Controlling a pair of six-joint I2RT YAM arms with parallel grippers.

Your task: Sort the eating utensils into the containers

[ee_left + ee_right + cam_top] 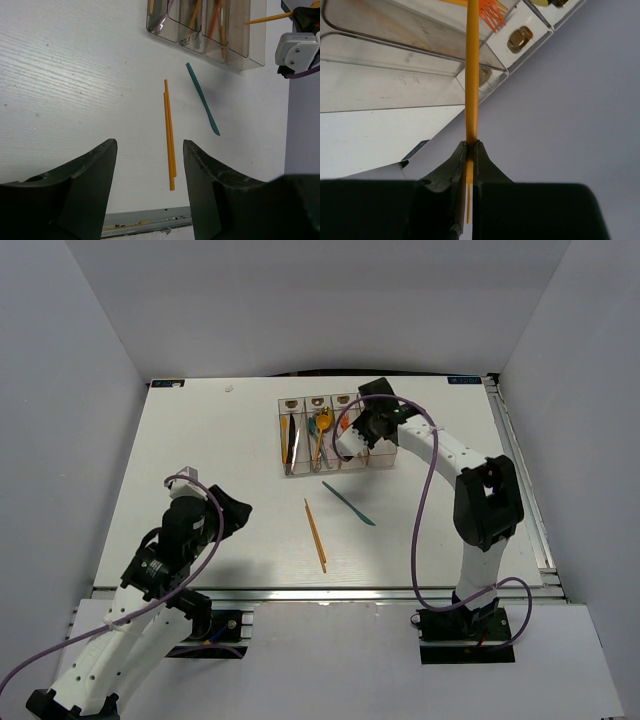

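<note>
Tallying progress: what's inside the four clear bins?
In the containers, the left bin holds dark and silver utensils, the next gold ones, the third orange ones. From above, the right gripper, shut on an orange utensil, covers the rightmost bin; its contents are unclear.

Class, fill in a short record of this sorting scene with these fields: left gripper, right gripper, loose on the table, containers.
left gripper: open, holding nothing, above the table
right gripper: shut on a yellow-orange utensil, at the right end of the containers
loose on the table: two thin orange utensils; teal knife beside them, not touching
containers: clear bins in a row at the far side, with utensils already inside
</note>
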